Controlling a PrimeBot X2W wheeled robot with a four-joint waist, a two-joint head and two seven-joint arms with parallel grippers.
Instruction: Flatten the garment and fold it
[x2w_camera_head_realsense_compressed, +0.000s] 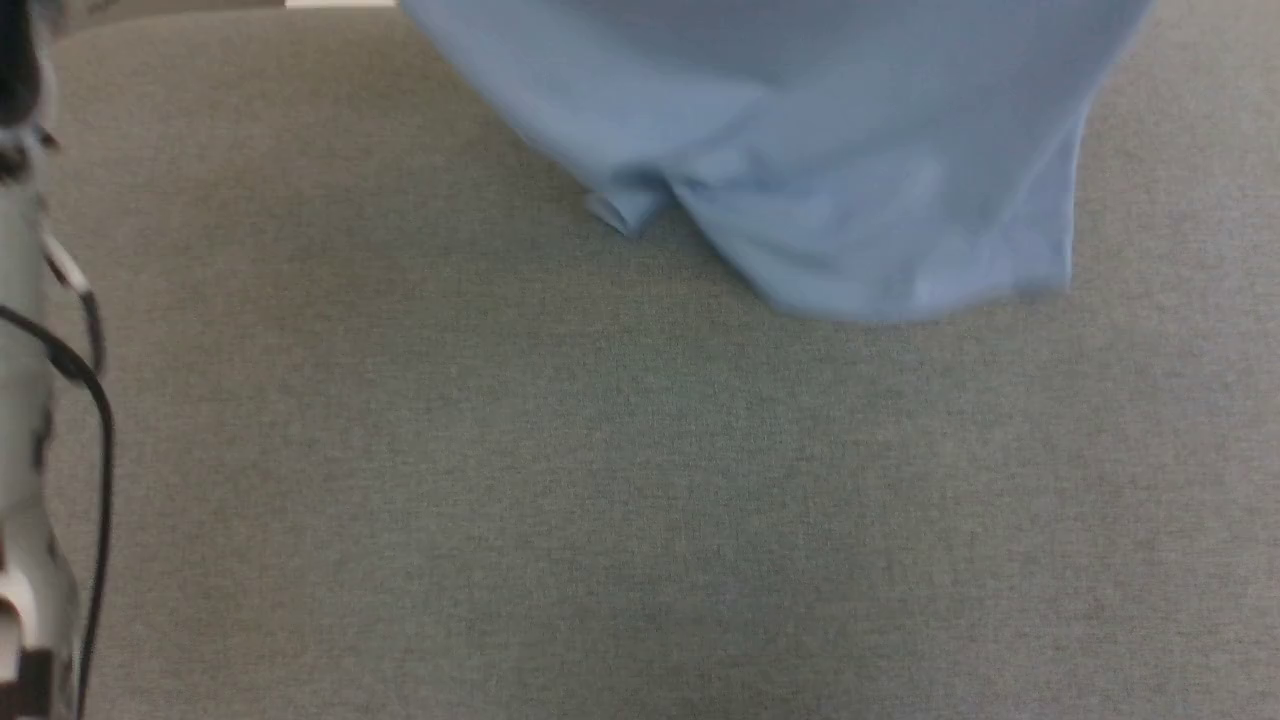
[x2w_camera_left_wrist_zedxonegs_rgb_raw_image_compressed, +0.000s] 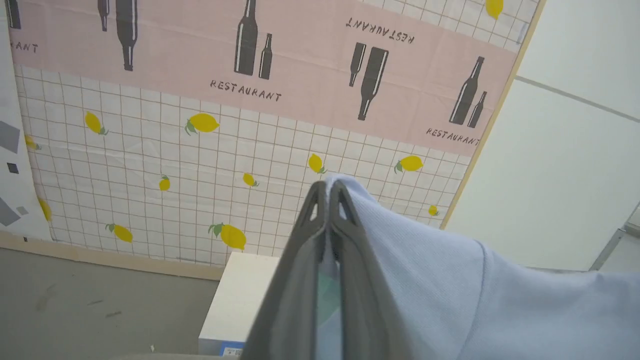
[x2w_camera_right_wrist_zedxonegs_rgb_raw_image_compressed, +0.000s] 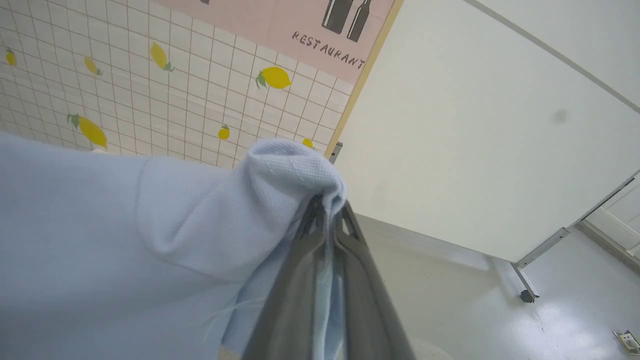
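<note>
While it is gripped at two points, the garment (x2w_camera_head_realsense_compressed: 800, 150) is seen hanging over the far side of the grey worktop (x2w_camera_head_realsense_compressed: 500, 480).
The left gripper (x2w_camera_left_wrist_zedxonegs_rgb_raw_image_compressed: 327, 192) is pinched together on a fold of the light-blue knit, which is draped off to the right of its fingers; the right gripper (x2w_camera_right_wrist_zedxonegs_rgb_raw_image_compressed: 327, 210) is clamped on a bunched corner of the same cloth, which is spread to its left. In the head view the garment is blurred, and whether its lower edge touches the worktop cannot be told. A pale forearm (x2w_camera_head_realsense_compressed: 20, 400) with a black cable (x2w_camera_head_realsense_compressed: 100, 400) is seen at the left edge. A wall hanging (x2w_camera_left_wrist_zedxonegs_rgb_raw_image_compressed: 200, 150) printed with lemons and bottles is seen beyond the left gripper, with a white box (x2w_camera_left_wrist_zedxonegs_rgb_raw_image_compressed: 240, 295) below it.
</note>
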